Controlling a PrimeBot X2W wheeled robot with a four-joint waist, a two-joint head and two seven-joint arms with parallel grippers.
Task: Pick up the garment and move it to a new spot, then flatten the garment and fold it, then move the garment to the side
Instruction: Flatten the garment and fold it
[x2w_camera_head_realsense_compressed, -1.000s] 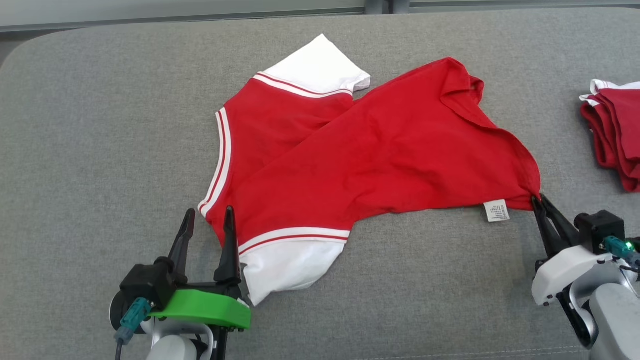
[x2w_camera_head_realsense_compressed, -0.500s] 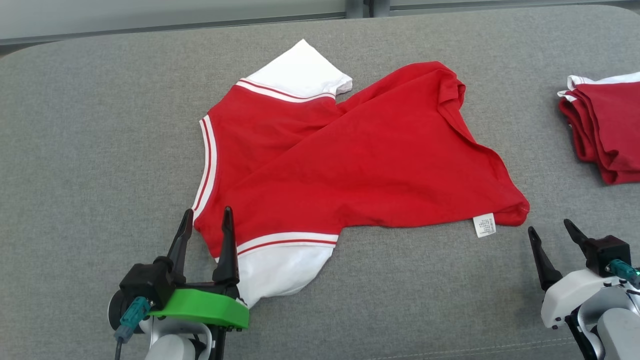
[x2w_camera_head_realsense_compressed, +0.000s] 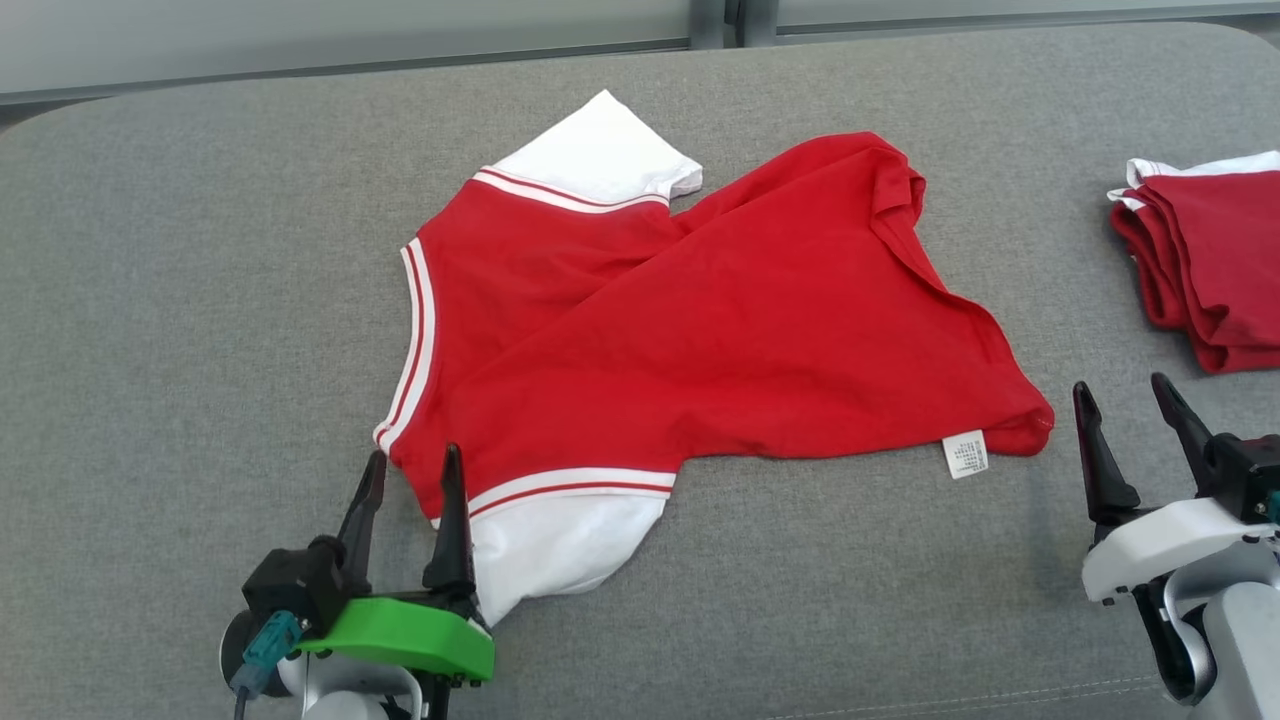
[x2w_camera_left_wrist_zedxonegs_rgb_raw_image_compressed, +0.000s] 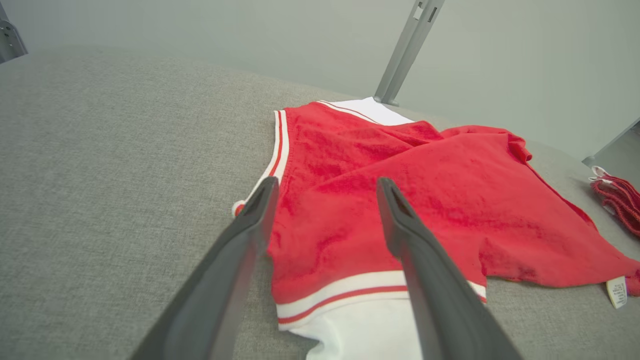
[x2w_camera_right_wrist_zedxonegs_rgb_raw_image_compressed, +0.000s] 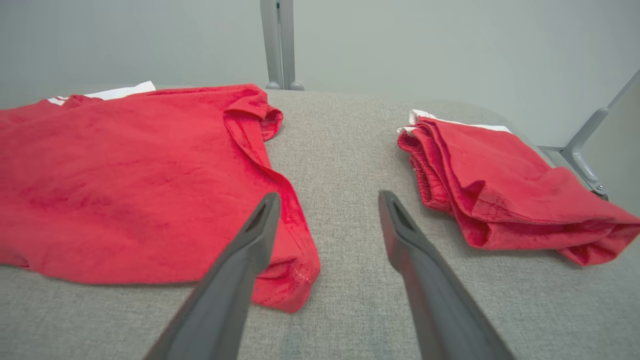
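Grey woven fabric covers your counter (x2w_camera_head_realsense_compressed: 150, 300), with a pale green-grey wall (x2w_camera_right_wrist_zedxonegs_rgb_raw_image_compressed: 150, 40) and a metal post (x2w_camera_right_wrist_zedxonegs_rgb_raw_image_compressed: 277, 45) behind it. Both arms are free. The left end effector (x2w_camera_head_realsense_compressed: 415, 452) has its fingers spread and holds nothing, and the right end effector (x2w_camera_head_realsense_compressed: 1121, 383) is released too.

The garment (x2w_camera_head_realsense_compressed: 720, 330) lies twisted, its red body thrown diagonally over itself. One edge sits between the left fingers, and the white sleeve (x2w_camera_head_realsense_compressed: 545, 540) is just to their right. The hem corner (x2w_camera_right_wrist_zedxonegs_rgb_raw_image_compressed: 287, 280) lies right beside the right end effector's left finger, with the care label (x2w_camera_head_realsense_compressed: 966, 454) a little further left.

Watch that overlap. If you close on it from here you could pinch two layers, and the crease would carry straight into the fold. The left end effector might also catch only the sleeve, which would drag the body askew.

On the right, mind the folded stack (x2w_camera_right_wrist_zedxonegs_rgb_raw_image_compressed: 500, 185) ahead and to the right of those fingers. Drift that way and you'll rumple it.
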